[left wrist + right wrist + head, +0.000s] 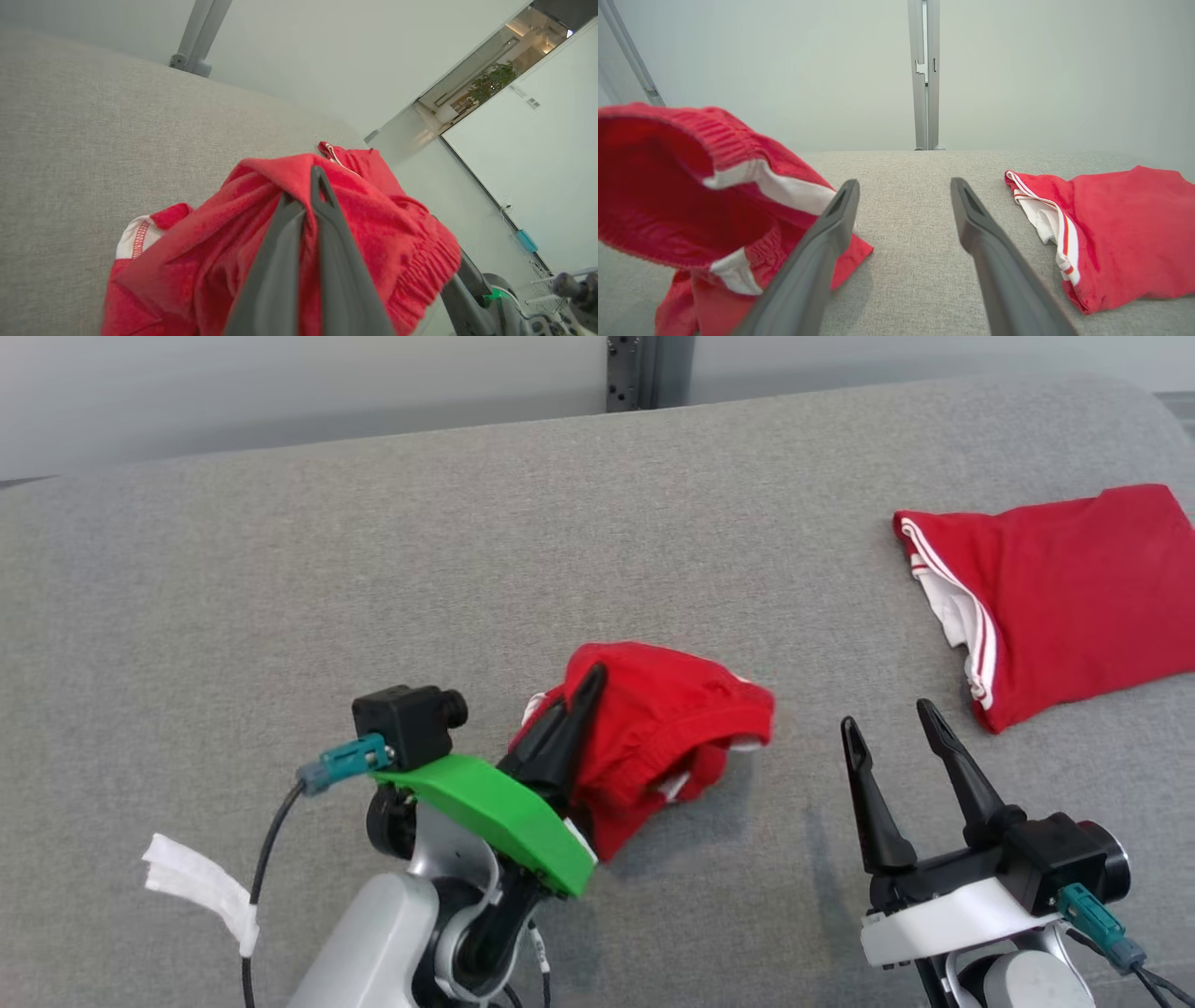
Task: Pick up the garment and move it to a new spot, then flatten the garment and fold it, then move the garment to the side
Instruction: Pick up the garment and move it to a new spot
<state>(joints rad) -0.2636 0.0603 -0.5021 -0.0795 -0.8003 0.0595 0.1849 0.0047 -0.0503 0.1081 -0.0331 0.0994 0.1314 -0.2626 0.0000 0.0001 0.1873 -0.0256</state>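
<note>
A crumpled red garment (663, 737) with white trim hangs bunched above the grey surface, and my left gripper (583, 695) is shut on its upper fold. The left wrist view shows the two fingers pressed together with red cloth (387, 224) draped over their tips (315, 179). My right gripper (892, 723) stands open to the right of the garment, nothing between its fingers. From the right wrist camera, the garment (682, 186) hangs at the left with its elastic waistband facing the lens, beside the open right gripper (903, 186).
A second red garment (1055, 602) with white stripes lies folded flat at the far right of the grey fabric surface (373, 569). A white paper strip (201, 887) is tied on the left arm's cable. A grey post (644, 369) stands behind the surface.
</note>
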